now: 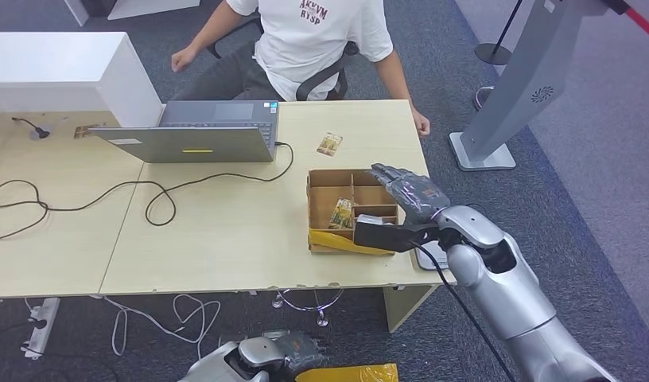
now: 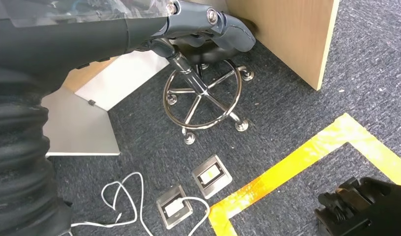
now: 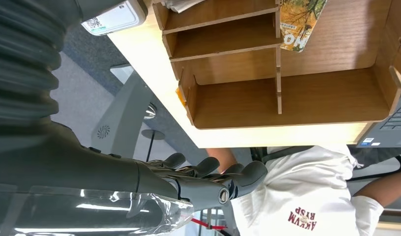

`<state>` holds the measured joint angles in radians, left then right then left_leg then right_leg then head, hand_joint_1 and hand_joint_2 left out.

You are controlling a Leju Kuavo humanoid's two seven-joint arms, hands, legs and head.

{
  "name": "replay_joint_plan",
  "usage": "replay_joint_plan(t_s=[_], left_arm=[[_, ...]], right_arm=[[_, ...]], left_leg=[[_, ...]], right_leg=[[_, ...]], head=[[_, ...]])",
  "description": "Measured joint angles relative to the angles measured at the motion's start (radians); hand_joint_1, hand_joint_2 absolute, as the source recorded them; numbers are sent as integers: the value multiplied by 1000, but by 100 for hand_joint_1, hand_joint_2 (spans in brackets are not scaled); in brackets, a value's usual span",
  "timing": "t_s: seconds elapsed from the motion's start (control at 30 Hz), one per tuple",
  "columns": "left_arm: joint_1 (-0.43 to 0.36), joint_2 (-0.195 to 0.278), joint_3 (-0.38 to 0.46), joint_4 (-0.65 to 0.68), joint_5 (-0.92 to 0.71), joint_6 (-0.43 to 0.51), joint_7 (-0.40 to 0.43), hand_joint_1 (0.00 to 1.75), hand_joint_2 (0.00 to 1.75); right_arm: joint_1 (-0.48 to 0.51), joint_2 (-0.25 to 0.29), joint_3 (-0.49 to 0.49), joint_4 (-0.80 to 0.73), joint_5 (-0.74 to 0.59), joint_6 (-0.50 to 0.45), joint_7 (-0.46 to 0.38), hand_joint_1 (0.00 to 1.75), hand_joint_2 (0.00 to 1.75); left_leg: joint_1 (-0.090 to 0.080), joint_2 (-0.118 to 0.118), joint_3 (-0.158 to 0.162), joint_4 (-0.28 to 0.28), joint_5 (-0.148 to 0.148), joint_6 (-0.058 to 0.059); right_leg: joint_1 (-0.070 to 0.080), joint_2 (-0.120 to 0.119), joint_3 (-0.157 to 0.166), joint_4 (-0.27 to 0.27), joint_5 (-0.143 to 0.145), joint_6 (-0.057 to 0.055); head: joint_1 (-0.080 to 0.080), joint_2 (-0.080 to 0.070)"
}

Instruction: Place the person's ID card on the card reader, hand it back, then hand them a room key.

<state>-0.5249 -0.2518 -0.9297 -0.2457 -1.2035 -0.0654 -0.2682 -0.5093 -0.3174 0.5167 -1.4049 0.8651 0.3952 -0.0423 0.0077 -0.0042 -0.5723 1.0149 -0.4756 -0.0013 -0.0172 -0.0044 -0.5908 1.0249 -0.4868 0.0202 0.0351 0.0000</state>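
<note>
A small patterned card [image 1: 329, 144] lies flat on the desk between the laptop and the person's hand [image 1: 421, 123]. A similar patterned card [image 1: 341, 213] [image 3: 299, 22] stands in a wooden compartment box [image 1: 325, 195] [image 3: 287, 98]. My right hand [image 1: 405, 191] [image 3: 213, 177] hovers over the box's right side with fingers stretched out, holding nothing. A white card reader [image 1: 430, 256] [image 3: 112, 17] sits at the desk edge, partly under my right forearm. My left hand [image 1: 277, 350] [image 2: 208, 24] hangs below the desk front, holding nothing.
The person in a white T-shirt [image 1: 321, 36] sits across the desk. An open laptop [image 1: 202, 131] and a looping black cable [image 1: 146, 199] lie left of the box. A yellow strip [image 1: 345, 241] lies along the box's front. A stool [image 2: 206, 98] stands under the desk.
</note>
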Motion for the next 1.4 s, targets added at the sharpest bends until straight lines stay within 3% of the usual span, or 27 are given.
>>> replay_joint_plan(t_s=[0.33, 1.03, 1.2, 1.4], left_arm=[[-3, 13, 7, 0, 34, 5, 4, 0, 175], [3, 92, 122, 0, 249, 30, 97, 0, 175], [53, 167, 164, 0, 311, 16, 68, 0, 175], [111, 312, 207, -3, 364, -41, -35, 0, 175]], right_arm=[[0, 18, -2, 30, 7, -23, 3, 0, 175], [1, 63, -3, 74, 0, -79, 23, 0, 175], [12, 61, -17, 76, -6, -78, 35, 0, 175], [57, 41, -60, 49, -15, -62, 53, 0, 175]], left_leg=[[0, 0, 0, 0, 0, 0], [0, 0, 0, 0, 0, 0], [1, 1, 1, 0, 0, 0], [3, 1, 0, 0, 0, -1]], right_leg=[[0, 0, 0, 0, 0, 0], [0, 1, 0, 0, 0, 0], [1, 2, -1, 0, 0, -1], [2, 2, -1, 1, -1, -1]], head=[[0, 0], [0, 0], [0, 0], [0, 0]])
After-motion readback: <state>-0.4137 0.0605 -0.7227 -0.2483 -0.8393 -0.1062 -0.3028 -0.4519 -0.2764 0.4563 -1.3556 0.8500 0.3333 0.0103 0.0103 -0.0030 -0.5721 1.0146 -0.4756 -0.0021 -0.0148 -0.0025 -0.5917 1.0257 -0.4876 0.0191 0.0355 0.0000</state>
